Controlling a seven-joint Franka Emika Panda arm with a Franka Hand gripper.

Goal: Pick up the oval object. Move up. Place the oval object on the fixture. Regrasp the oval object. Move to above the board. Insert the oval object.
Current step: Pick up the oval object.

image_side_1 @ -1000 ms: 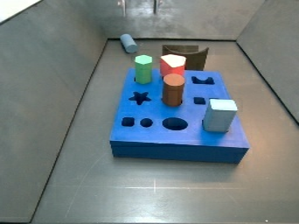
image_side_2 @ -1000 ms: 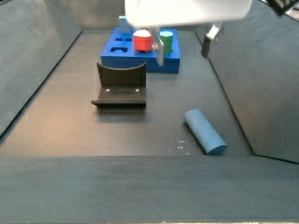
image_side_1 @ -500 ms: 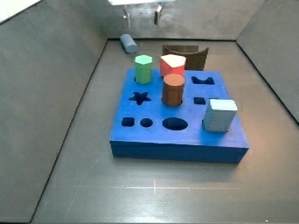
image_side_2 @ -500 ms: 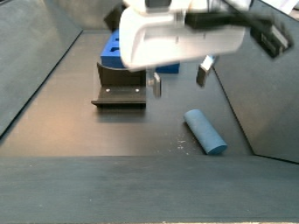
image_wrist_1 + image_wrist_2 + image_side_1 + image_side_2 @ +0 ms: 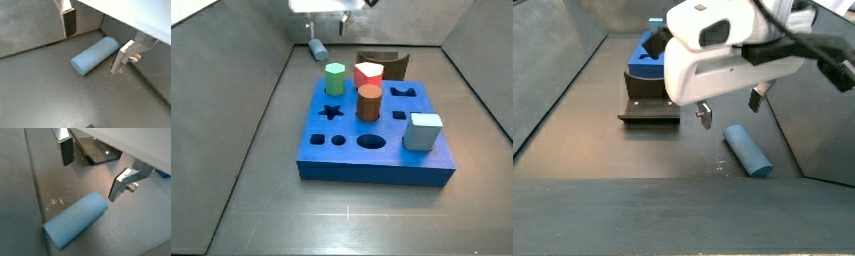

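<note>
On the grey floor (image 5: 633,150), near the far corner in a side view, lies the oval object (image 5: 317,48), flat on its side and well apart from the board (image 5: 378,135). I am the gripper (image 5: 727,108), and I hang above this peg with my jaws wide open and nothing between them. In both wrist views the oval object (image 5: 95,55) shows below my two fingers (image 5: 69,22), in the space between them but not touching any pad. In a wrist view the peg (image 5: 76,220) lies at an angle across the line of my fingers (image 5: 65,151). The fixture (image 5: 651,98) stands between the peg and the board, just beside the board's edge. On the board stand a green peg (image 5: 334,78), a red and white peg (image 5: 369,73), an orange-brown cylinder (image 5: 369,101) and a pale blue square block (image 5: 422,131).
</note>
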